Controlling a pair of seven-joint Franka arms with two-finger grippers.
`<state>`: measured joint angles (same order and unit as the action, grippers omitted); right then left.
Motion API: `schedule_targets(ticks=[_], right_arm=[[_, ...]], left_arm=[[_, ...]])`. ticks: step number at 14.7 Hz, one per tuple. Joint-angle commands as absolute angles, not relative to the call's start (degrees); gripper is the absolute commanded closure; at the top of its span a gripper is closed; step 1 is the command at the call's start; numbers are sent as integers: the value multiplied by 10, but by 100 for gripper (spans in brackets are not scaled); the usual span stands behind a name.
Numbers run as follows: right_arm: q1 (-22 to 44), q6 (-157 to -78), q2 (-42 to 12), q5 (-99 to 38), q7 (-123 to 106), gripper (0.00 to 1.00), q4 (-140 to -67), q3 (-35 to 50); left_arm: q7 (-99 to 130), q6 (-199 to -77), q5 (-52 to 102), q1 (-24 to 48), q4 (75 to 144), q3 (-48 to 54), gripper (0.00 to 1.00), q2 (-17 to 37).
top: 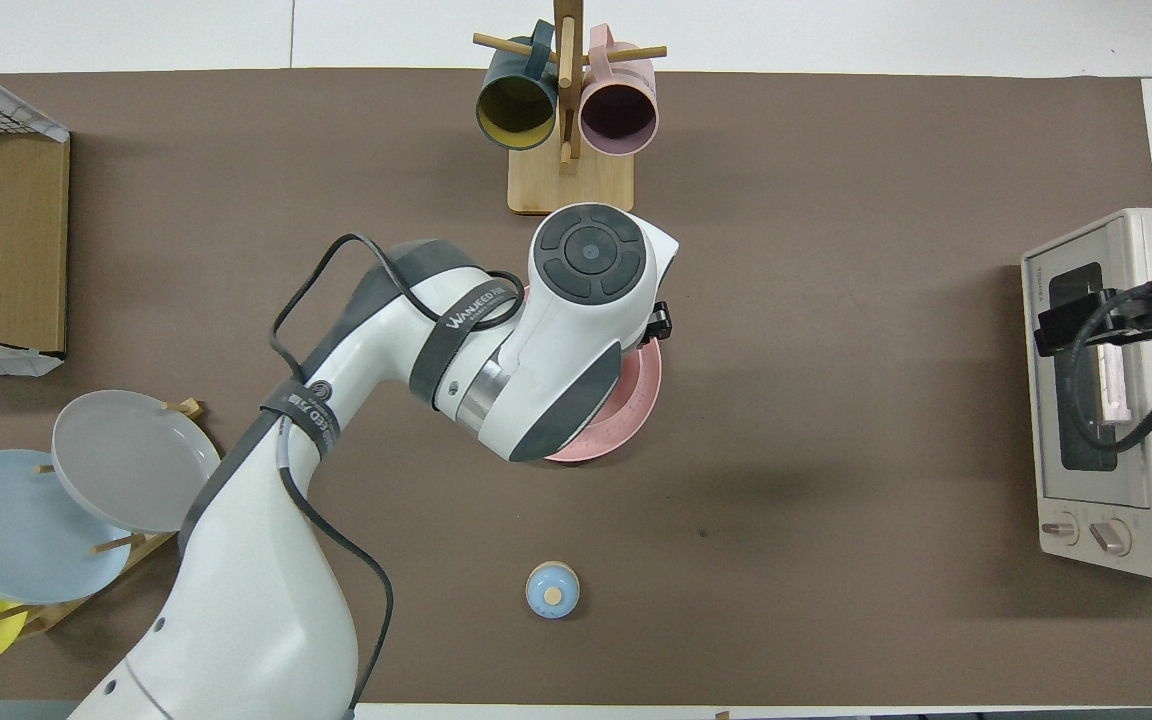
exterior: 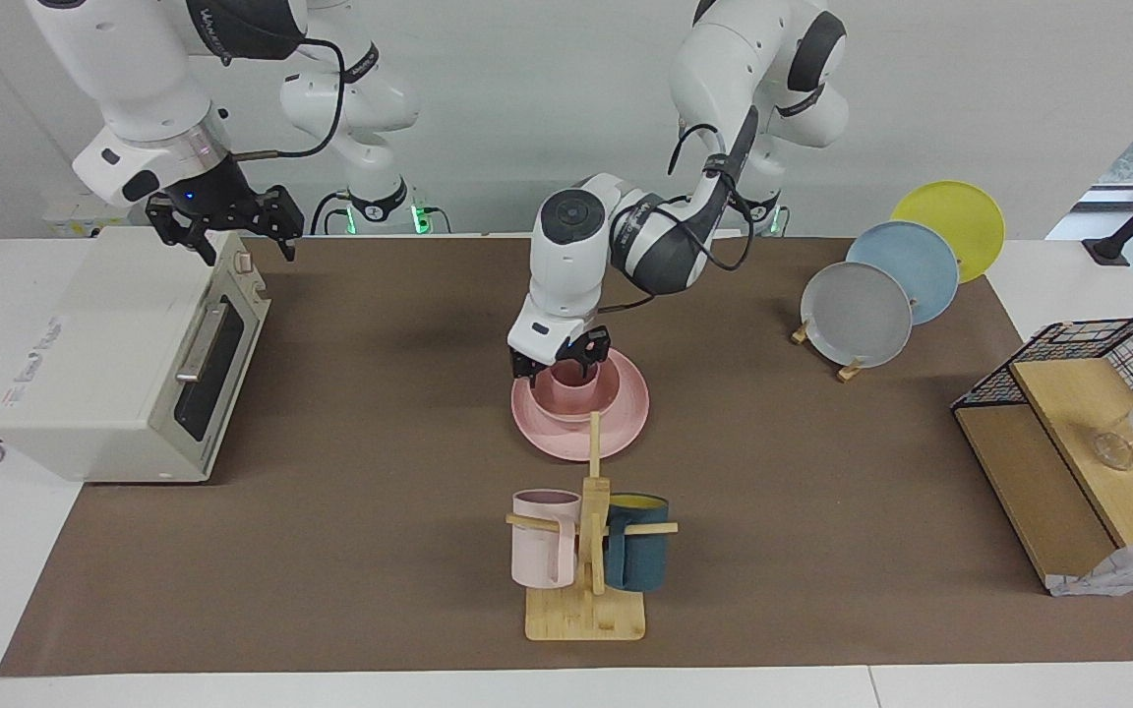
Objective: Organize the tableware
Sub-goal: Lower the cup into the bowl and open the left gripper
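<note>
The left hand hangs wide open just over the small pink cup, which sits in the round pink bowl on the flat pink plate. The stack looks done; next, lift away. The right hand waits open over the white oven.

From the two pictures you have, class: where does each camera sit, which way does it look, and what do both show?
Facing view: high across the table, looking at the robots; both arms show, left gripper over the pink bowl, right gripper over the toaster oven.
Overhead view: above the robots' end, looking steeply down; the left arm covers most of the pink plate.
Shared: the mug rack and the plate.
</note>
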<state>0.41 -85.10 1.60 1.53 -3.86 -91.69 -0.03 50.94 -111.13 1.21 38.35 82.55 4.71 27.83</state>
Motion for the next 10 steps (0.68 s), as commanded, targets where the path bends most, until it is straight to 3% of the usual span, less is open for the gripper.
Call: schedule_targets(ticks=[1,5,10], right_arm=[[-7,-850,27,14,-49,0,-929,4],[-6,-850,27,12,-48,0,-929,4],[-7,-849,28,12,-48,0,-929,4]], left_arm=[[480,-1037,5,344,838,43,0,195],[405,-951,3,270,844,43,0,120],[181,-854,8,109,857,43,0,32]])
